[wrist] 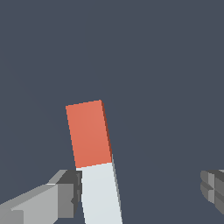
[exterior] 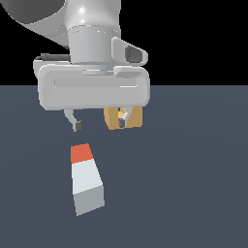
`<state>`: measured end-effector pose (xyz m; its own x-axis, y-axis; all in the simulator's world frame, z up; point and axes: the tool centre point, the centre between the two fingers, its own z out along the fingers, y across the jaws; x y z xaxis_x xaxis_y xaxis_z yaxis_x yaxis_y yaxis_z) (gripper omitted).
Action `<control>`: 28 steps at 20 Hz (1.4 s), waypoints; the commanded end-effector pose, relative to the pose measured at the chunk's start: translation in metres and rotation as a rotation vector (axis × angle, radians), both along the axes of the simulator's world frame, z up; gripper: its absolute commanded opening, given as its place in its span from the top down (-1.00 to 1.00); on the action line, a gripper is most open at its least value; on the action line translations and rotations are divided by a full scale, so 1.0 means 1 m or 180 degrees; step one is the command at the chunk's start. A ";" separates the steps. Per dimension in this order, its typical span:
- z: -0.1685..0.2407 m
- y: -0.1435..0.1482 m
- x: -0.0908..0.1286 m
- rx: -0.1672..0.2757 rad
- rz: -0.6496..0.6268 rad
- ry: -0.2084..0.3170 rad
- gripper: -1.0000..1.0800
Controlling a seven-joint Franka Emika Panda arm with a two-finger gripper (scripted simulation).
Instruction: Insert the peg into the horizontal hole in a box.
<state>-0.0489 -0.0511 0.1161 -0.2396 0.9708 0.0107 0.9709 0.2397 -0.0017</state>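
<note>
Nothing's done yet: your peg (exterior: 85, 180) lies flat on the surface (exterior: 193, 193), ungrasped, orange-red end pointing toward the box (exterior: 136, 118), which sits at about 1 o'clock from it, well apart; the hole is hidden behind a fingertip. Your gripper (exterior: 99, 125) hangs above the peg's orange end, pointing straight down, jaws spread wide and empty, so grasp, lift, align and insert all remain.

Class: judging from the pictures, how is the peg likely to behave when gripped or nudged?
The peg looks like a stiff, straight bar, so probably no flopping. Its flat faces suggest it will slide, not roll. Being long, it may pivot if the open end effector grips off-centre.
</note>
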 end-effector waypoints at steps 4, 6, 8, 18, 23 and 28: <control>-0.020 -0.033 -0.011 -0.0014 0.0252 -0.0007 -0.92; -0.026 -0.043 -0.013 -0.0018 0.0326 -0.0009 -0.92; -0.031 -0.052 -0.015 -0.0022 0.0389 -0.0011 -0.92; -0.045 -0.076 -0.018 -0.0031 0.0564 -0.0016 -0.92; -0.045 -0.076 -0.017 -0.0031 0.0559 -0.0016 -0.92; -0.044 -0.075 -0.017 -0.0031 0.0553 -0.0016 -0.92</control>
<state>-0.0656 -0.1257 0.0720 -0.4042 0.9147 -0.0002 0.9147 0.4042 0.0002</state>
